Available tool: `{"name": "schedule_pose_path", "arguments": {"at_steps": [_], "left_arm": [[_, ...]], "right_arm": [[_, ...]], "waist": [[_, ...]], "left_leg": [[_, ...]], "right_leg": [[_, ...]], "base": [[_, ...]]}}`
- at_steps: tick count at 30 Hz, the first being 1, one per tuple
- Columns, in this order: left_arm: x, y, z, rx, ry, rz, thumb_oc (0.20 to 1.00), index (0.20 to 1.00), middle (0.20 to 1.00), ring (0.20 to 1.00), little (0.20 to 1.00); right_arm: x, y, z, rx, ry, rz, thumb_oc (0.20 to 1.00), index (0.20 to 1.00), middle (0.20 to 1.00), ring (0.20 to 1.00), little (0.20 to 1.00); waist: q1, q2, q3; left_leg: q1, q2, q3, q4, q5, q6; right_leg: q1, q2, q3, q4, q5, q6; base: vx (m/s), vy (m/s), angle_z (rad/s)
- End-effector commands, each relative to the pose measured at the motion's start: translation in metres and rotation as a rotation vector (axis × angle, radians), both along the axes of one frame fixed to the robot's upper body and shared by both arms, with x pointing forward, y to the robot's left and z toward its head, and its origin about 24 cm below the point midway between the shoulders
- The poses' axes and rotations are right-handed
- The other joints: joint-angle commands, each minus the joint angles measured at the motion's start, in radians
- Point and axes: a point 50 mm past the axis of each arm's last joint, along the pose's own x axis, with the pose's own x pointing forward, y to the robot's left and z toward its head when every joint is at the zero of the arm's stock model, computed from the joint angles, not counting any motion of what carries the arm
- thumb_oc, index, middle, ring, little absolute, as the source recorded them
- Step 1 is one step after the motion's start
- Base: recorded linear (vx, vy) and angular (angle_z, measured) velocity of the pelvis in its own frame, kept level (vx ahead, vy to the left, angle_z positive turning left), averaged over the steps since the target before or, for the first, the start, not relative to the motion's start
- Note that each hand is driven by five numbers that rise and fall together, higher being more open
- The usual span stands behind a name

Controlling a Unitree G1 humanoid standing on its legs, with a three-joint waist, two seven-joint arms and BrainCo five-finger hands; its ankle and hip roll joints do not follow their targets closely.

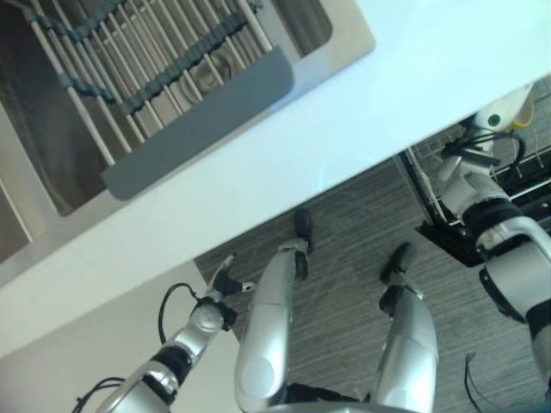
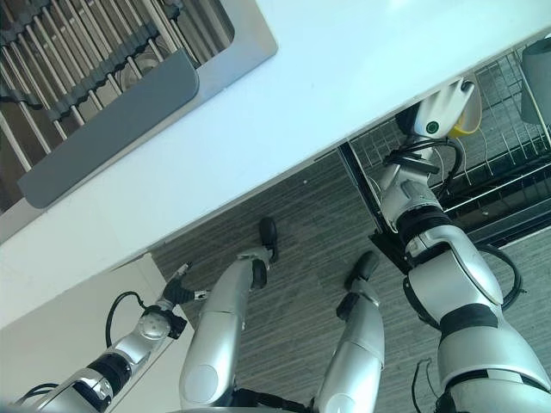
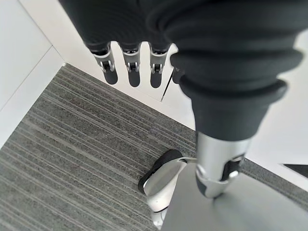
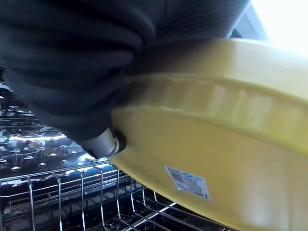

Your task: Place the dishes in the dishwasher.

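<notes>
Glossy yellow plastic dish [image 4: 216, 144] above shiny metal wire rack [image 4: 96, 197].

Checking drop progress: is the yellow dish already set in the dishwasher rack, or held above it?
Held above. The right hand grips the yellow dish and the dishwasher rack wires lie below it, apart.

Layout: counter, sink, dishwasher rack, floor.
Sink [image 1: 52, 185] set in the counter [image 1: 344, 120] at far left; drying rack [image 1: 146, 60] lying across the sink's top. Floor [image 1: 344, 267] below the counter's near edge. Cabinet [image 1: 86, 344] under the counter at left. Dishwasher rack [image 2: 499, 163] drawn out under the counter's right end, above the floor. Right hand [image 2: 443, 107] at the rack's left side, just under the counter edge, with a dish [image 4: 221, 144] against it, the dish over the rack wires. Left hand [image 1: 225, 280] low at left, beside the cabinet corner, over the floor.
</notes>
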Motion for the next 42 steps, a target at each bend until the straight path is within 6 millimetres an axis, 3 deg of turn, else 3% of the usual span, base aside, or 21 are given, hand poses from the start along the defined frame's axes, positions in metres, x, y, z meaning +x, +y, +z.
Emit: {"name": "schedule_pose_path", "arguments": {"at_steps": [1, 3, 4, 5, 6, 16, 22, 24, 25, 30, 37, 42], "left_arm": [[0.006, -0.042, 0.004, -0.091, -0.051, -0.106, 1.0, 1.0, 1.0, 1.0, 1.0], [0.006, -0.042, 0.004, -0.089, -0.049, -0.114, 1.0, 1.0, 1.0, 1.0, 1.0], [0.005, -0.044, 0.003, -0.09, -0.051, -0.117, 1.0, 1.0, 1.0, 1.0, 1.0], [0.005, -0.044, 0.003, -0.091, -0.051, -0.117, 1.0, 1.0, 1.0, 1.0, 1.0], [0.005, -0.044, 0.003, -0.095, -0.053, -0.114, 1.0, 1.0, 1.0, 1.0, 1.0], [0.004, -0.047, 0.001, -0.115, -0.024, -0.105, 1.0, 1.0, 1.0, 1.0, 1.0], [0.005, -0.052, 0.0, -0.114, -0.029, -0.104, 1.0, 1.0, 1.0, 1.0, 1.0], [0.005, -0.056, -0.001, -0.115, -0.013, -0.092, 1.0, 1.0, 1.0, 1.0, 1.0], [0.004, -0.055, -0.003, -0.112, 0.0, -0.082, 1.0, 1.0, 1.0, 1.0, 1.0], [0.002, -0.049, -0.007, -0.103, 0.047, -0.05, 1.0, 1.0, 1.0, 1.0, 1.0], [-0.004, -0.039, -0.016, -0.076, 0.092, -0.004, 1.0, 1.0, 1.0, 1.0, 1.0], [-0.012, -0.03, -0.023, -0.041, 0.137, 0.025, 1.0, 1.0, 1.0, 1.0, 1.0]], "right_arm": [[-0.003, -0.018, 0.036, 0.055, -0.083, -0.046, 0.2, 0.2, 0.2, 0.2, 0.2], [-0.002, -0.021, 0.034, 0.093, -0.073, -0.052, 0.2, 0.2, 0.2, 0.2, 0.2], [-0.002, -0.023, 0.032, 0.113, -0.065, -0.062, 0.423, 0.423, 0.423, 0.423, 0.423], [-0.002, -0.023, 0.032, 0.116, -0.064, -0.063, 0.539, 0.539, 0.539, 0.539, 0.539], [-0.001, -0.024, 0.031, 0.131, -0.055, -0.057, 1.0, 1.0, 1.0, 1.0, 1.0], [0.003, -0.028, 0.015, 0.272, 0.052, -0.059, 1.0, 1.0, 1.0, 1.0, 1.0], [0.004, -0.027, -0.005, 0.442, 0.06, -0.009, 1.0, 1.0, 1.0, 1.0, 1.0], [0.007, -0.024, -0.028, 0.62, 0.13, 0.069, 1.0, 1.0, 1.0, 1.0, 1.0], [0.009, -0.02, -0.04, 0.736, 0.152, 0.164, 1.0, 1.0, 1.0, 1.0, 1.0], [0.011, -0.002, -0.069, 0.924, 0.235, 0.433, 1.0, 1.0, 1.0, 1.0, 1.0], [-0.005, 0.031, -0.096, 0.826, 0.241, 0.584, 1.0, 1.0, 1.0, 1.0, 1.0], [-0.02, 0.06, -0.11, 0.793, 0.275, 0.794, 1.0, 1.0, 1.0, 1.0, 1.0]], "waist": [[0.025, 0.074, -0.025], [0.027, 0.077, -0.025], [0.028, 0.079, -0.025], [0.028, 0.08, -0.025], [0.028, 0.082, -0.025], [0.025, 0.083, -0.025], [0.018, 0.086, -0.025], [0.011, 0.088, -0.025], [0.005, 0.088, -0.025], [-0.014, 0.079, -0.025], [-0.052, 0.041, -0.025], [-0.077, 0.011, -0.025]], "left_leg": [[0.065, -0.062, -0.125, -0.193, -0.002, -0.044], [0.063, -0.061, -0.122, -0.198, 0.001, -0.044], [0.059, -0.06, -0.121, -0.201, 0.004, -0.045], [0.058, -0.06, -0.12, -0.203, 0.005, -0.045], [0.057, -0.06, -0.118, -0.207, 0.007, -0.047], [0.066, -0.057, -0.116, -0.228, 0.018, -0.053], [0.097, -0.053, -0.102, -0.255, 0.024, -0.053], [0.124, -0.054, -0.096, -0.257, 0.021, -0.053], [0.144, -0.053, -0.091, -0.258, 0.019, -0.055], [0.211, -0.042, -0.074, -0.249, 0.006, -0.062], [0.331, -0.021, -0.049, -0.246, -0.008, -0.064], [0.451, -0.012, -0.038, -0.269, -0.015, -0.067]], "right_leg": [[-0.071, 0.023, -0.083, 0.207, -0.13, -0.031], [-0.075, 0.021, -0.084, 0.212, -0.132, -0.032], [-0.08, 0.02, -0.084, 0.216, -0.134, -0.032], [-0.082, 0.021, -0.084, 0.217, -0.135, -0.032], [-0.084, 0.021, -0.084, 0.218, -0.137, -0.031], [-0.085, 0.03, -0.077, 0.21, -0.138, -0.029], [-0.065, 0.03, -0.075, 0.199, -0.132, -0.029], [-0.045, 0.034, -0.067, 0.2, -0.139, -0.031], [-0.029, 0.036, -0.063, 0.2, -0.145, -0.034], [0.028, 0.04, -0.055, 0.202, -0.162, -0.042], [0.14, 0.047, -0.048, 0.176, -0.166, -0.044], [0.263, 0.055, -0.042, 0.128, -0.167, -0.041]], "base": [[0.0, 0.0, 0.0], [0.0, 0.0, 0.0], [0.0, 0.0, 0.0], [0.0, 0.0, 0.0], [0.0, 0.0, 0.0], [0.0, 0.0, 0.0], [-0.02, 0.0, -0.02], [-0.03, 0.019, -0.05], [0.0, 0.018, -0.05], [0.02, 0.002, -0.06], [0.02, -0.032, -0.03], [0.02, -0.067, -0.05]]}}
